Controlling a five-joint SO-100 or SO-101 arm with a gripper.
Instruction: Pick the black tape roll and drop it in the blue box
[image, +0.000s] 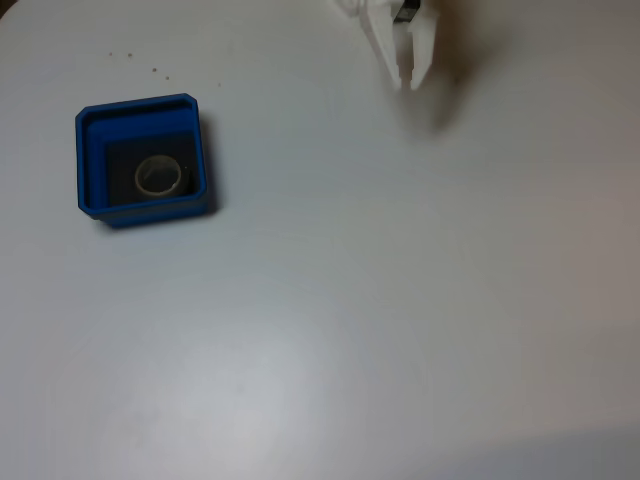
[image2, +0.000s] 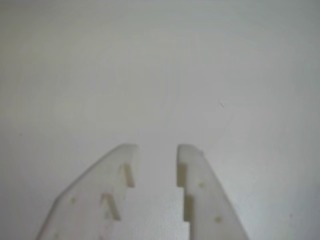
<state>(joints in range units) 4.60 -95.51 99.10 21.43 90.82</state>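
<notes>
Already I am seeing the black tape roll (image: 160, 176) lying flat inside the blue box (image: 92, 160), on its dark floor, roughly in the middle. My end effector (image: 410, 82) is hanging well apart from the box at the top of the fixed view, white plastic fingers (image2: 192, 172) slightly apart, gripping nothing. Little is left to spoil, I judge; a careless sweep back could nudge the light tray across the smooth, pale worktop (image: 380, 320). The tray is looking like rigid plastic with a thick stepped rim; the roll is showing a beige core.
</notes>
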